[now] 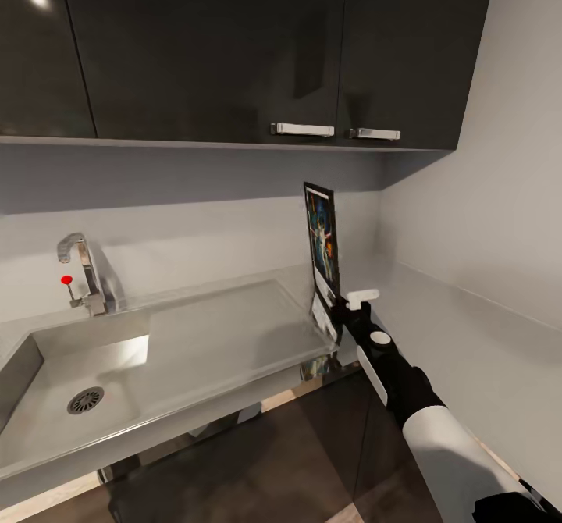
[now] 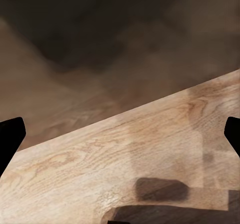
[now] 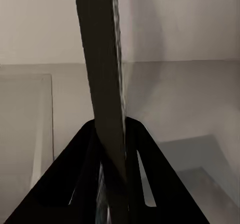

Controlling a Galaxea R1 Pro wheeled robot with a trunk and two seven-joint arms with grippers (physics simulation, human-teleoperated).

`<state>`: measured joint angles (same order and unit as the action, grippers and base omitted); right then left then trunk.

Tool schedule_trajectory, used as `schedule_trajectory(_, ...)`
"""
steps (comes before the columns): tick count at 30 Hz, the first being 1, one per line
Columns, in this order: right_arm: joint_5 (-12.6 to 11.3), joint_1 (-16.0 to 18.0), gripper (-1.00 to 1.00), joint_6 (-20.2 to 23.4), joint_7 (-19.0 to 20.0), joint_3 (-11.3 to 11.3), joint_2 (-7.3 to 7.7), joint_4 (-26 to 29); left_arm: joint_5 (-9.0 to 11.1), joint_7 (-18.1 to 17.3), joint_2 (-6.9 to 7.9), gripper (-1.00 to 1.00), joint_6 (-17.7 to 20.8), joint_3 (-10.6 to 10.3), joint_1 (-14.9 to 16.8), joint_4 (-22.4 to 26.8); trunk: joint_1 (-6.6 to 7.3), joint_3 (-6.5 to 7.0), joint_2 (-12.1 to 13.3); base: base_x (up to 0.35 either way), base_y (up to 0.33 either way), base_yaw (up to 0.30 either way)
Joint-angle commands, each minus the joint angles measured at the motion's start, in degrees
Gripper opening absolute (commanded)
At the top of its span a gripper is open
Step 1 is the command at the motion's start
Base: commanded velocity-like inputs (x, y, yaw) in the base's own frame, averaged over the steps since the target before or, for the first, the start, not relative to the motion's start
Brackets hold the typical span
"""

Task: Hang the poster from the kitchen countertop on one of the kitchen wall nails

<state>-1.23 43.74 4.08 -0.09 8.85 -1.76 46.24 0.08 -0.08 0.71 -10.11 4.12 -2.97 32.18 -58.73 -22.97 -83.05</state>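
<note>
— Poster (image 1: pixel 322 254) is up off the kitchen countertop (image 1: pixel 468 343), then?

— Yes. The right gripper (image 1: pixel 337 314) has it clamped by the bottom edge, and the frame stands upright straight above the fingers, seen nearly edge-on, its picture side facing away from the gripper toward the sink (image 1: pixel 86 382).

— Sure it's actually pinched?

— From the right wrist camera the dark edge of the frame (image 3: pixel 102 83) runs right down between the two black fingers (image 3: pixel 80 184), which press against either side of it. Clenched on it, I'd say.

— What's around the hand?

— Grey worktop beyond and to the far side of the gripper, running into the corner of the walls. Steel drainer (image 1: pixel 234 336) just beside it, and the tap (image 1: pixel 82 269) with its red knob well off past the basin. Dark wall cabinets (image 1: pixel 257 47) hang overhead.

— And the other arm?

— The left gripper (image 2: pixel 120 134) shows two black fingertips (image 2: pixel 10 134) set wide apart, nothing between them, wooden floor (image 2: pixel 125 149) beneath.
</note>
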Motion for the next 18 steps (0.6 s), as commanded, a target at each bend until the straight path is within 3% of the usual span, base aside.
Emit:
schedule_trajectory(1, -0.25, 0.03, -1.00, 0.30, -0.02, 0.01, 0.00, 0.21, 0.01, -0.01, -0.01, 1.00, -0.08, 0.06, -0.04, 0.08, 0.00, -0.05, -0.03, 0.000, 0.000, 0.000)
schedule_trajectory(3, -0.23, 0.03, -1.00, 0.31, -0.01, 0.02, -0.05, 0.48, 0.01, -0.01, -0.01, 1.00, -0.08, 0.04, -0.04, 0.08, 0.00, -0.05, -0.03, 0.000, 0.000, 0.000)
schedule_trajectory(4, -0.25, 0.03, -1.00, 5.14, -0.09, 0.29, -0.26, 10.51, 0.01, -0.01, -0.01, 1.00, -0.08, 0.05, -0.03, 0.08, 0.00, -0.05, -0.03, 0.000, 0.000, 0.000)
schedule_trajectory(18, -0.27, -0.14, -1.00, 6.43, -0.09, 0.37, -0.36, 14.54, 0.01, -0.01, -0.01, 1.00, -0.08, 0.04, -0.03, 0.08, 0.00, -0.05, -0.03, 0.000, 0.000, 0.000)
